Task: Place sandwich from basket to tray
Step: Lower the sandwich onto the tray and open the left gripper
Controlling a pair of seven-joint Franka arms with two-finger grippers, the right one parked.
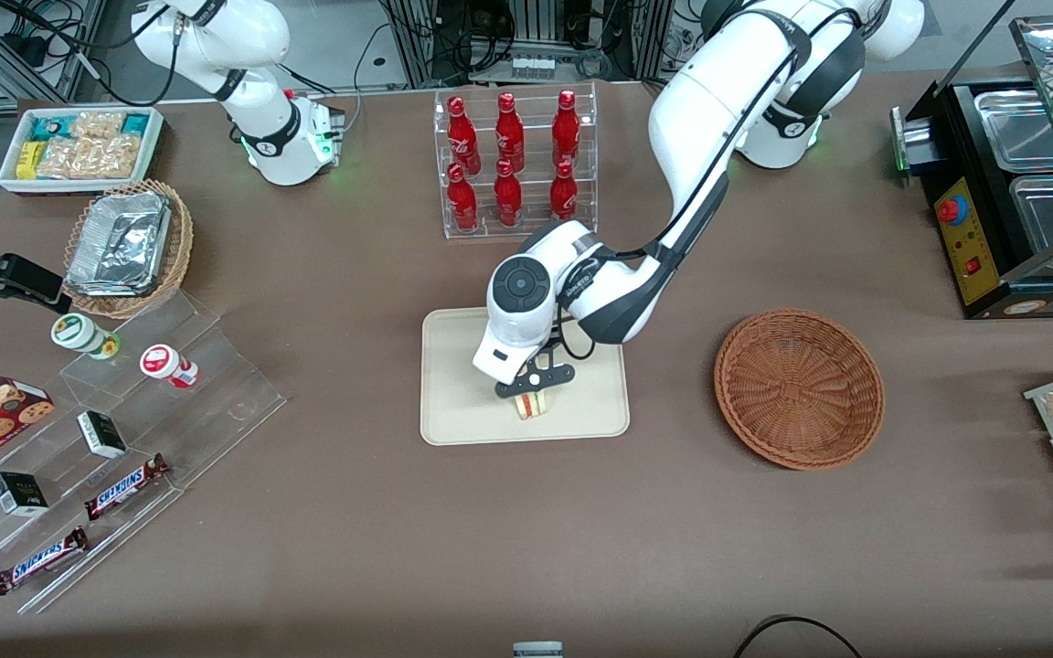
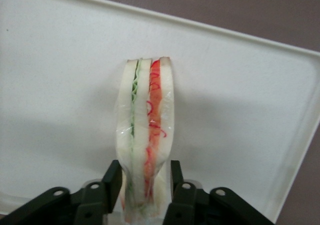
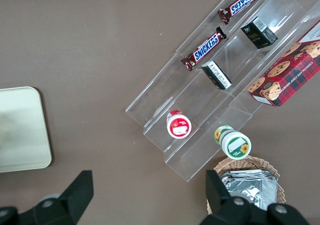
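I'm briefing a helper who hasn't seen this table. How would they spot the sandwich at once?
Find the beige tray mid-table, nearer the front camera than the rack of red bottles. Over it the left arm's hand is shut on the sandwich: a pale bread wedge with red and green filling, the only food there.

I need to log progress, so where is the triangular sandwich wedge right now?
The pale triangular sandwich wedge is pinched in the left arm's tool, over the flat beige rectangular tray, near the tray edge closest to the front camera.
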